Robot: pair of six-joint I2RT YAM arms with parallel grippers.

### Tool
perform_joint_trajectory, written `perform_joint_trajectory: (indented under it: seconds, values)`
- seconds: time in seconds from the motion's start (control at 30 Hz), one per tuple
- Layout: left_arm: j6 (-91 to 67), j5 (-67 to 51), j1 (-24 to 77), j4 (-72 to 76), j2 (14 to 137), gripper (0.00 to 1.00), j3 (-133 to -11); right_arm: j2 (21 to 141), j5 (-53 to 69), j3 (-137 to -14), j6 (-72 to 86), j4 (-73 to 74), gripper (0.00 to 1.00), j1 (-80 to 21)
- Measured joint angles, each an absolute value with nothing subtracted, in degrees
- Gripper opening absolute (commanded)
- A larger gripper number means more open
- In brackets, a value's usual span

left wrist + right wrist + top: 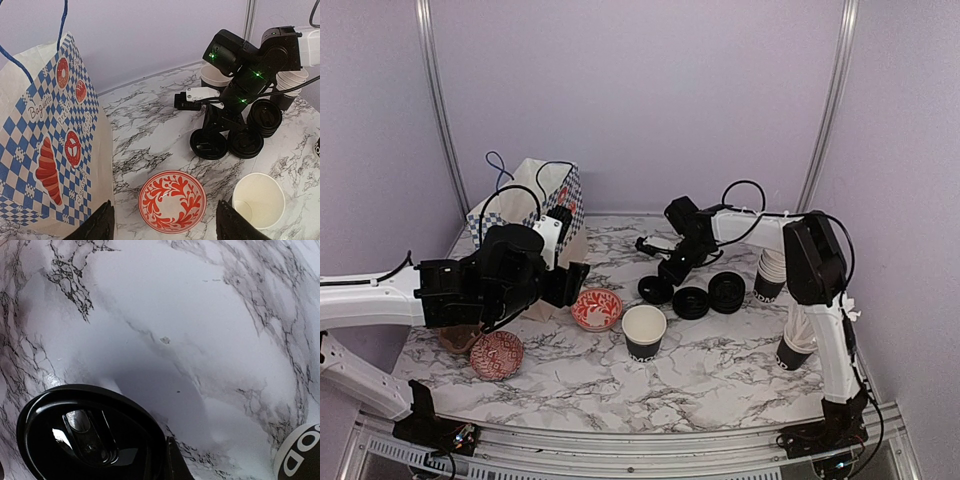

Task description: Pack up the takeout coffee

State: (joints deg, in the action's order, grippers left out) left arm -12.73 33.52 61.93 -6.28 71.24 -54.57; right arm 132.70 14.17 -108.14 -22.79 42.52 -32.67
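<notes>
1. At the far left stands the blue-checked paper bag with pastry prints (55, 150), upright. It looks light, and a brush from my left arm could tip it or shut its mouth.
2. Just right of the bag, my left gripper (165, 212) hangs with its jaws spread wide, holding nothing, and looks down on a round red patterned bowl (172, 201). A second bowl like it (497, 354) lies nearer my base. If I dropped carelessly here, I would strike the bowl.
3. Near the middle of the marbled surface (720, 370), the small black paper cup with a cream inside (644, 331) stands upright and uncovered, apart from the bag.
4. Beyond the cup, round black plastic lids (691, 301) lie in a row. My right gripper (667, 275) is down at the leftmost lid (90, 435), with one finger (172, 462) against its rim. I cannot tell whether the rim is actually pinched.
5. That rim is thin and slick, so a shallow bite could let the lid slip out on the lift, or drag it into its neighbours.
6. Pressing a lid on off-centre could topple the cup, since it looks empty.
7. At the far right, a stack of matching cups (770, 272) stands beside my right arm, and a wide elbow swing could knock it over.
</notes>
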Motion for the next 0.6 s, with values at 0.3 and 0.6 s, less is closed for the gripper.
perform_joint_trajectory:
  seconds: [0.3, 0.6]
  values:
    - [-6.76, 28.93, 61.93, -0.71, 72.36, 0.86, -54.54, 122.32, 19.62, -108.14, -20.23, 42.3, 0.05, -29.87]
    - [6.68, 20.64, 61.93, 17.52, 72.84, 0.99, -51.64, 103.15, 49.56, -97.17, -11.42, 28.97, 0.05, -28.64]
